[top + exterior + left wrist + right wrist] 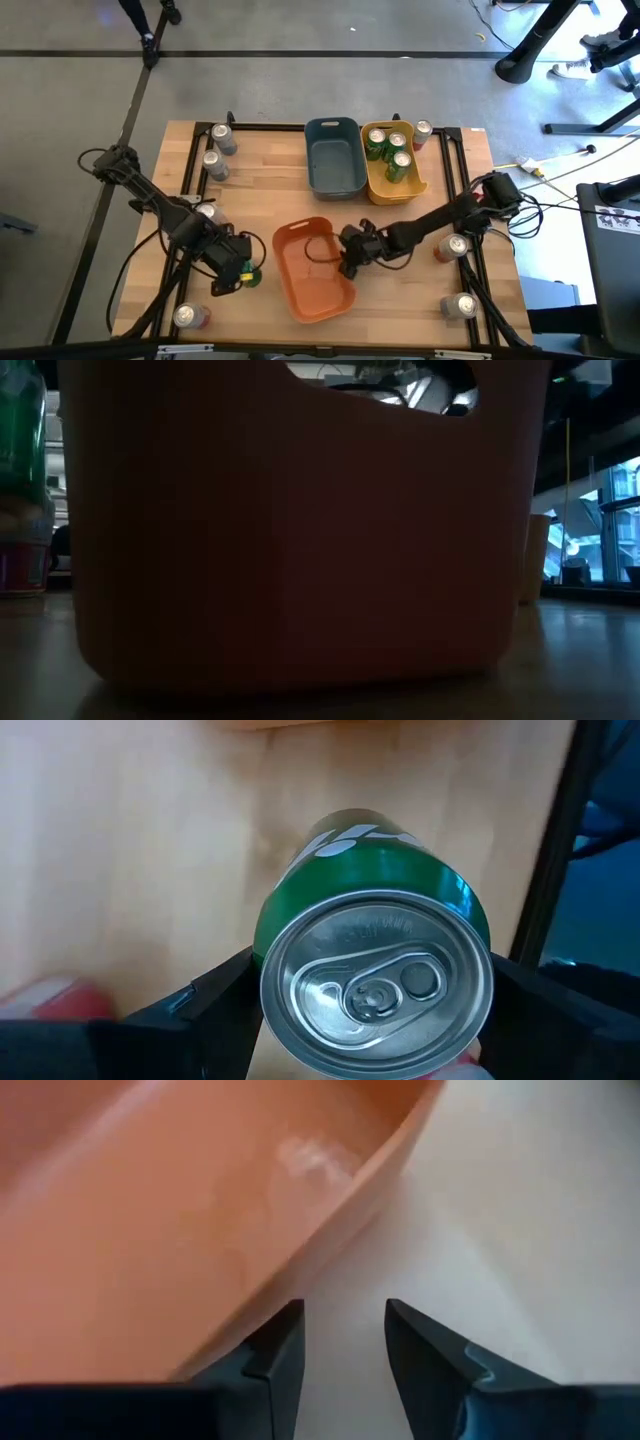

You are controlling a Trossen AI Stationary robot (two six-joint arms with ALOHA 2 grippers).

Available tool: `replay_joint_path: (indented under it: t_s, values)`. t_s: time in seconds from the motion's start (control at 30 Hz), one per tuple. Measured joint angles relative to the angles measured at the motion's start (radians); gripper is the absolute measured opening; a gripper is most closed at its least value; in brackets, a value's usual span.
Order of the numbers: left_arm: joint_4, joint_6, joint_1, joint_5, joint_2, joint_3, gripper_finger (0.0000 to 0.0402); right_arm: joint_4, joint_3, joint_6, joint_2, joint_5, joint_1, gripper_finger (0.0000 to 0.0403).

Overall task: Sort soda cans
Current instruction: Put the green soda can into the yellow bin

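green can (375,970) sits clamped in the left pincer (243,274), near the counter's front left, just left of the orange bin (312,268). only the left wrist view shows the grip: dark fingers (215,1000) press both sides of the can, silver top and pull tab facing the camera. from above this can is little more than a green spot at the pincer tip.

right pincer (349,262) is at the orange bin's right rim. right wrist view shows its fingers (275,1360) a narrow gap apart, holding nothing, bin wall just beside them over bare counter (500,1230).

low view is almost filled by the orange bin's wall (300,540); a green can (22,480) shows at its edge.

count from the high view: three green cans (387,152) in the yellow bin (415,186); blue bin (334,160) holds none. loose on the counter (270,170): two silver-grey at back left (217,152), one behind the left arm (206,211), one at front left (188,317), one beside the yellow bin (422,133), two at right (456,246) (460,306). bins: three.
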Motion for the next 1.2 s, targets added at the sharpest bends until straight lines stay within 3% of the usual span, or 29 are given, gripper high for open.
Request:
replay_joint_path:
  t_s: [0.2, 0.37, 0.5, 0.6, 0.73, 0.9, 1.2]
  values:
    - [-0.146, 0.020, 0.032, -0.057, -0.009, 0.151, 0.0287, -0.261, 0.082, -0.042, -0.086, 0.002, -0.009, 0.0137]
    - [-0.155, 0.163, 0.106, -0.151, -0.009, 0.268, 0.0287, -0.541, 0.160, -0.045, -0.231, 0.031, -0.003, 0.0137]
    - [-0.102, 0.303, 0.207, -0.161, -0.010, 0.310, 0.0287, -0.617, 0.168, -0.053, -0.346, 0.133, 0.006, 0.0137]
    - [-0.040, 0.382, 0.273, -0.164, -0.008, 0.308, 0.0287, -0.613, 0.137, -0.049, -0.381, 0.144, 0.017, 0.0137]
    - [0.036, 0.471, 0.331, -0.163, 0.001, 0.271, 0.0287, -0.490, 0.032, -0.072, -0.369, 0.078, 0.046, 0.0137]
    - [0.165, 0.588, 0.358, -0.160, 0.001, 0.234, 0.0287, -0.128, -0.113, -0.108, -0.290, -0.025, 0.085, 0.0137]
    - [0.232, 0.650, 0.410, -0.161, 0.001, 0.228, 0.0286, 0.195, -0.121, -0.153, -0.049, -0.084, 0.086, 0.0137]
